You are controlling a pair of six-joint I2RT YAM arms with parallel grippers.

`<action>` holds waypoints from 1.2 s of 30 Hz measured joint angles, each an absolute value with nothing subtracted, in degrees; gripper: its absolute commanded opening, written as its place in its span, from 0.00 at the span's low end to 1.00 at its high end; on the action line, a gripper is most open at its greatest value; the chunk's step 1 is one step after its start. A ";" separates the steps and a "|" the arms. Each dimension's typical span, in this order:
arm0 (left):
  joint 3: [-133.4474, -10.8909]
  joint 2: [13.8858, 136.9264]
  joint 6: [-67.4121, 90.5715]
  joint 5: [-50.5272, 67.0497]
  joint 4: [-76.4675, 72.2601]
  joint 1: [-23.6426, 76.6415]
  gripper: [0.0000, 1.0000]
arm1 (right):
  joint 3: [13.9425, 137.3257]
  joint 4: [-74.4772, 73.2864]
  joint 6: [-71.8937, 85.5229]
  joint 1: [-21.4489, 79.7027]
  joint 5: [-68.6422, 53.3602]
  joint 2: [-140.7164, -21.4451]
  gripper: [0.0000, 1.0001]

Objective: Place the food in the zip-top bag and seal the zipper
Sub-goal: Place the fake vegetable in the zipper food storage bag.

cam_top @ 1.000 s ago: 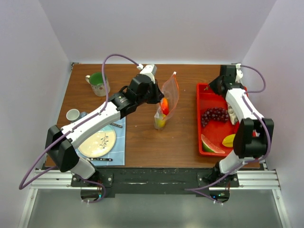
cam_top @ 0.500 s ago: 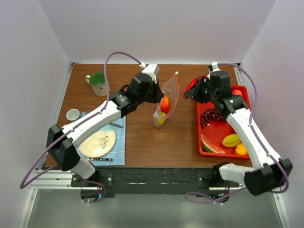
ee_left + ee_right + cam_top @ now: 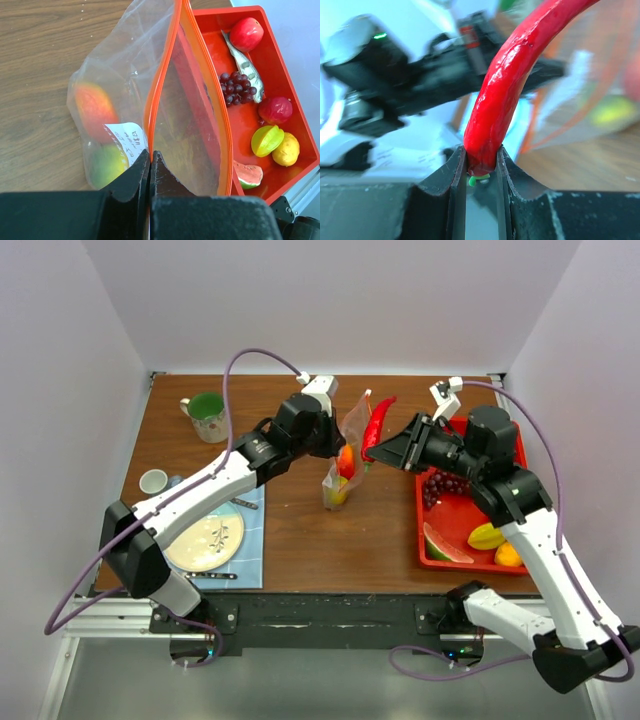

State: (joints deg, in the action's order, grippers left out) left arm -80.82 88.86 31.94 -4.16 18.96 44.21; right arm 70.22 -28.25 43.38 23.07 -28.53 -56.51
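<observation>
Crinkly clear zip-top bag (image 3: 125, 90) is standing mid wooden table (image 3: 290, 540), left gripper (image 3: 150, 159) pinching its rim; right gripper (image 3: 480, 162), clamping a curved red plastic chilli (image 3: 505, 85) by the stem, should be easing it tip-first inside

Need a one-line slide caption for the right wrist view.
Right gripper clamps a red chili pepper by its stem end, zip-top bag blurred behind.

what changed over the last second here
The right claw, shut on a red chili, swung left from over the red tray to the open mouth of the zip-top bag. The left claw stayed pinched on the bag at its zipper, holding it upright. Bag and tray did not shift.
</observation>
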 measured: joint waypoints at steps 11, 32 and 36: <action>-81.19 89.25 31.90 -4.12 18.96 44.21 0.00 | 60.99 -11.44 57.76 25.45 -38.30 -56.62 0.00; -80.29 86.63 31.86 -4.56 19.00 44.05 0.00 | 58.74 -12.29 58.89 25.06 -32.86 -68.79 0.05; -78.13 84.75 31.86 -4.69 18.92 43.88 0.00 | 61.89 -15.18 56.60 23.97 -31.16 -70.96 0.11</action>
